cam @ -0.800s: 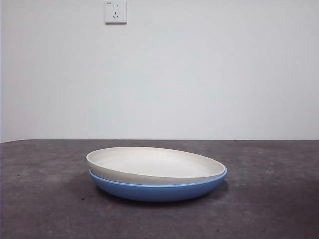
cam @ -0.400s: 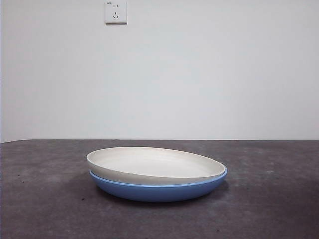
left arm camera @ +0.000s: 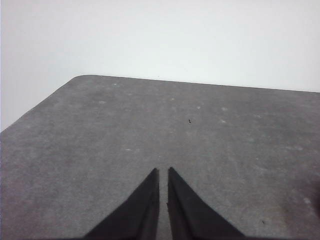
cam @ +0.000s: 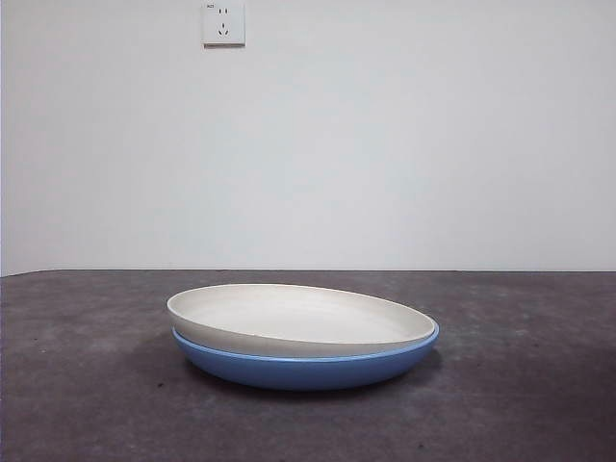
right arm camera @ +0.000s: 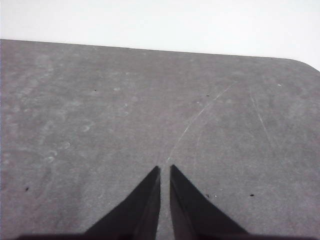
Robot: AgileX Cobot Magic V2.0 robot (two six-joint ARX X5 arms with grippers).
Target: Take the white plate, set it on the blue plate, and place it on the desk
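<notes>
Two plates stacked mid-desk (cam: 87, 404): white plate (cam: 298, 318) tilted inside blue plate (cam: 298, 371). Stacking looks done; nothing obvious left. Left gripper (left arm camera: 163, 172), right gripper (right arm camera: 164, 171) apart over bare desk, jaws nearly pressed together, empty. Wall socket (cam: 223, 23) behind.

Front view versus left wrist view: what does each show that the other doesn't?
Only the front view shows the white plate sitting tilted in the blue plate, plus a wall socket. Only the left wrist view shows the left gripper, jaws nearly together and holding nothing, over a rounded desk corner. Both show the desk and a pale wall.
</notes>
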